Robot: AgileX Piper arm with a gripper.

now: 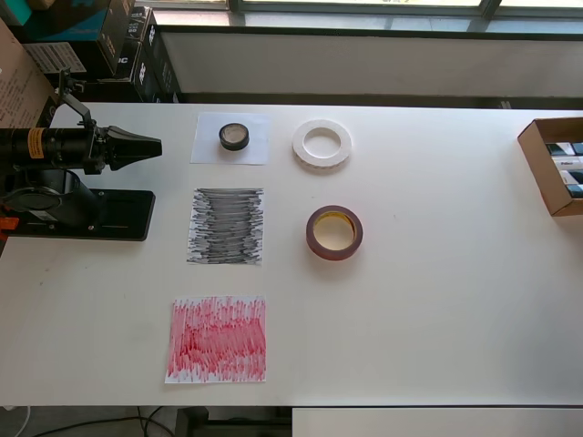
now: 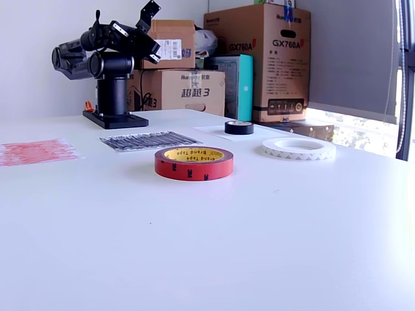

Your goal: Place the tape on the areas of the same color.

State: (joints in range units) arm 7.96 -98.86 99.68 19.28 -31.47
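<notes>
A black tape roll lies on the plain white sheet. A white tape roll lies on the bare table to the overhead view's right of that sheet. A red tape roll lies on the bare table to the right of the black-scribbled sheet. The red-scribbled sheet holds nothing. My gripper is shut and empty, held nearly level above the table, left of the white sheet and apart from all rolls.
An open cardboard box sits at the overhead view's right table edge. Stacked cardboard boxes stand behind the table in the exterior view. Dark boxes stand beyond the table's far left corner.
</notes>
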